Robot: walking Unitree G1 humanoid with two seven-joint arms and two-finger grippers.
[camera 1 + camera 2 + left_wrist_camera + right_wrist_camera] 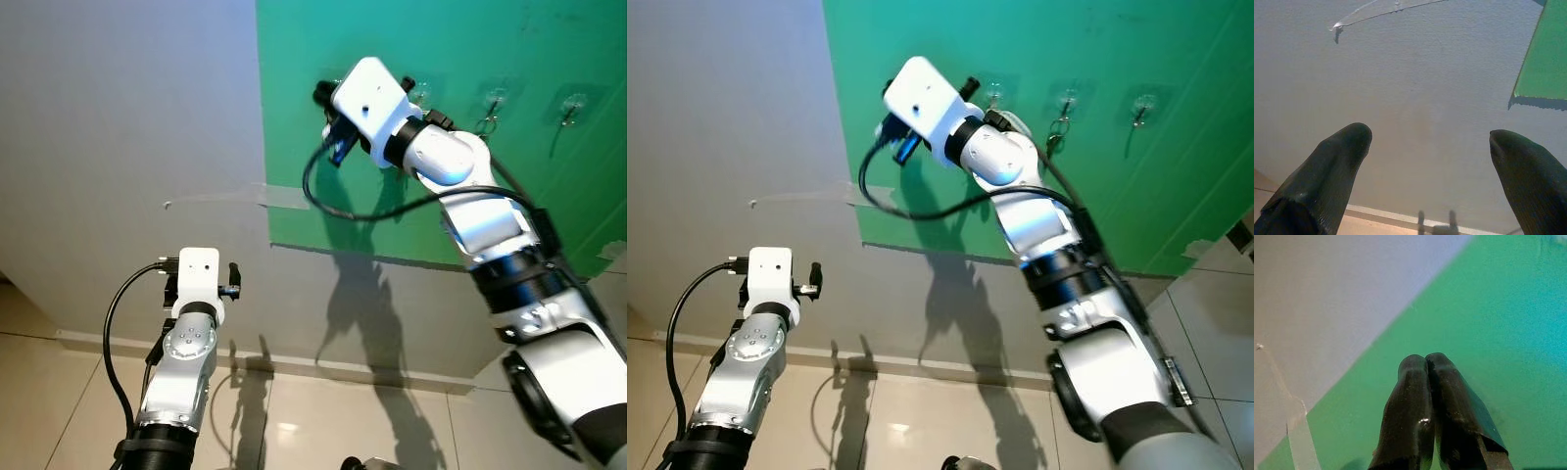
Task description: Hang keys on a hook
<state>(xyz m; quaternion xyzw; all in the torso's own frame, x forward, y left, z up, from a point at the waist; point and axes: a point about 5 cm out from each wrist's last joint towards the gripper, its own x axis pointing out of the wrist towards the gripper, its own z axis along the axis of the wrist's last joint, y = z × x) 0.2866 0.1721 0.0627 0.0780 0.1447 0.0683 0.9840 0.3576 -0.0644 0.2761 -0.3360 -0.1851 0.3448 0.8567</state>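
Observation:
Three clear suction hooks are visible in a row high on the green panel [323, 39]. A small dark bunch of keys [486, 123] hangs from the middle hook [496, 97]; the hooks on either side [423, 93] [571, 101] look bare. My right arm is raised to the panel, its white wrist housing [372, 98] left of the hooks and covering the fingers. In the right wrist view my right gripper [1425, 360] is shut with nothing in it, pointing at the green surface. My left gripper [1430, 137] is open and empty, held low and facing the grey wall.
The grey wall [127, 117] takes up the left, with a strip of clear tape [284, 196] running onto the panel's edge. Below lie a baseboard [294, 364] and a glossy tiled floor [323, 421]. A black cable [323, 201] loops under the right wrist.

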